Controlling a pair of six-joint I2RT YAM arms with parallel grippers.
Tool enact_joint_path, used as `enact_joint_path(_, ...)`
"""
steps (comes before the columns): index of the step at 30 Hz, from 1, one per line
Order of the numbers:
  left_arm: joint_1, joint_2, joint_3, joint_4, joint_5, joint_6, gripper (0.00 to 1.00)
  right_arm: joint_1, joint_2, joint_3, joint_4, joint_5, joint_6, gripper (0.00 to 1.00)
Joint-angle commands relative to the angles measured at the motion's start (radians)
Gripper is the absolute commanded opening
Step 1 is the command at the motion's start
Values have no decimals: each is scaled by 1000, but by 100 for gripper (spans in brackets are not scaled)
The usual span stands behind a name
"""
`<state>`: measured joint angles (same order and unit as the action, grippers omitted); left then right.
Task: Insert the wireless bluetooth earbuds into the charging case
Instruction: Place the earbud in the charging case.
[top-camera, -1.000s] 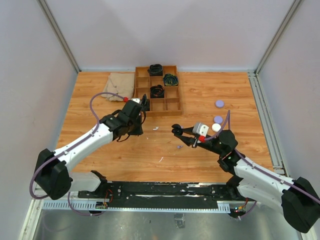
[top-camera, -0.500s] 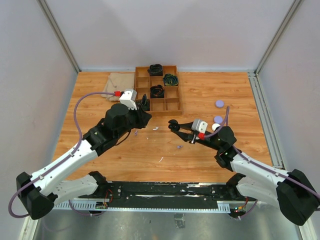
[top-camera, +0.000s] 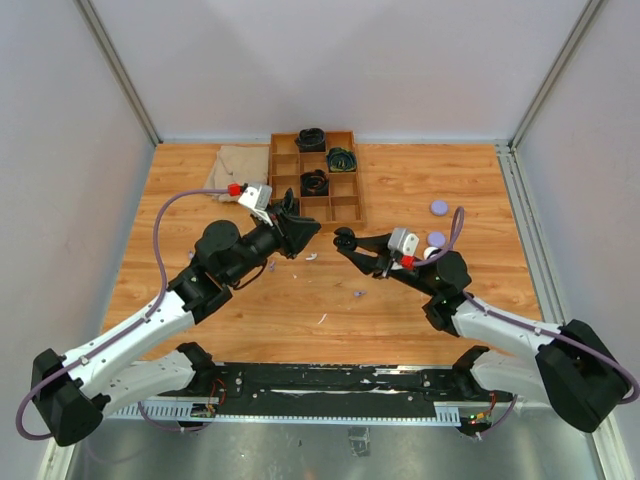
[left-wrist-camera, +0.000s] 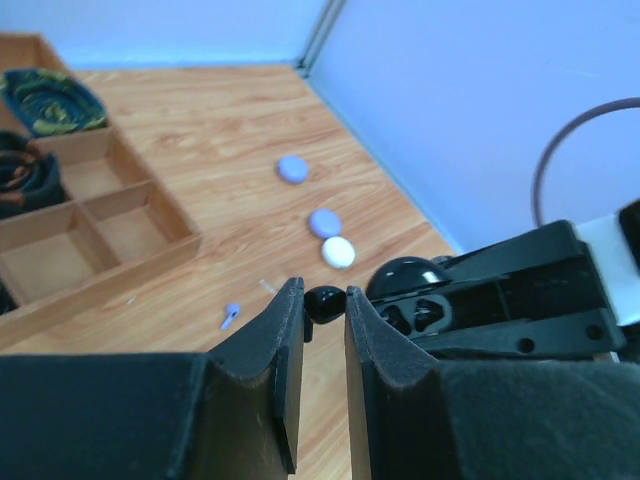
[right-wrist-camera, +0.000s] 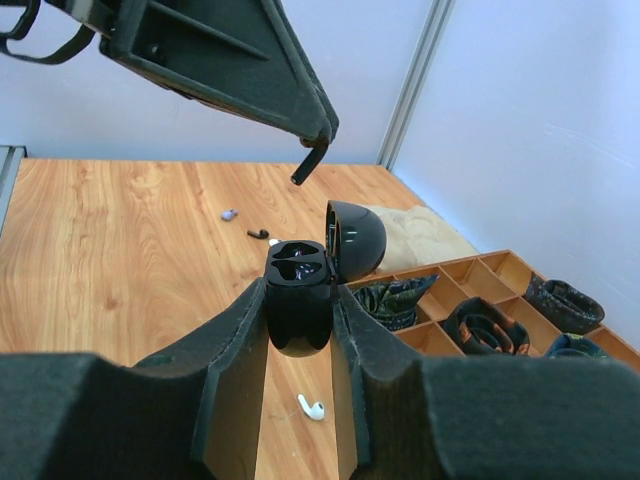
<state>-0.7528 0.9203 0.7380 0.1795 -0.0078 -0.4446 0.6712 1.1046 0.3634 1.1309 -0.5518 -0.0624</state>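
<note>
My left gripper (top-camera: 306, 228) is shut on a black earbud (left-wrist-camera: 325, 303), which is pinched at the fingertips with its stem (right-wrist-camera: 308, 166) pointing down. My right gripper (top-camera: 346, 243) is shut on the black charging case (right-wrist-camera: 298, 292). The case is held upright with its lid (right-wrist-camera: 355, 236) flipped open and both sockets showing empty. The held earbud hangs just beside and above the open case (left-wrist-camera: 412, 300). On the table lie a lilac earbud (top-camera: 358, 294), a white earbud (right-wrist-camera: 312, 408), and another black earbud (right-wrist-camera: 260, 234).
A wooden divided tray (top-camera: 358, 190) holding rolled-up dark cloths stands at the back, with a beige cloth (top-camera: 238, 170) to its left. Two lilac pucks (top-camera: 438, 207) (top-camera: 436, 239) and a white puck (left-wrist-camera: 338, 251) lie at the right, behind my right arm.
My left arm has swung up and to the right, bringing the black earbud close to the case. My right gripper has moved slightly up and left with the open case.
</note>
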Motion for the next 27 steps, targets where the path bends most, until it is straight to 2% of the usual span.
enact_joint_path(1, -25, -30, -29, 187, 74, 43, 20, 1, 16, 12, 169, 38, 75, 1)
enact_joint_path(8, -63, -41, -81, 342, 123, 74, 20, 3, 46, 12, 246, 38, 121, 1)
enact_joint_path(27, -120, 35, -106, 520, 132, 96, 20, 10, 87, 19, 361, 13, 193, 1)
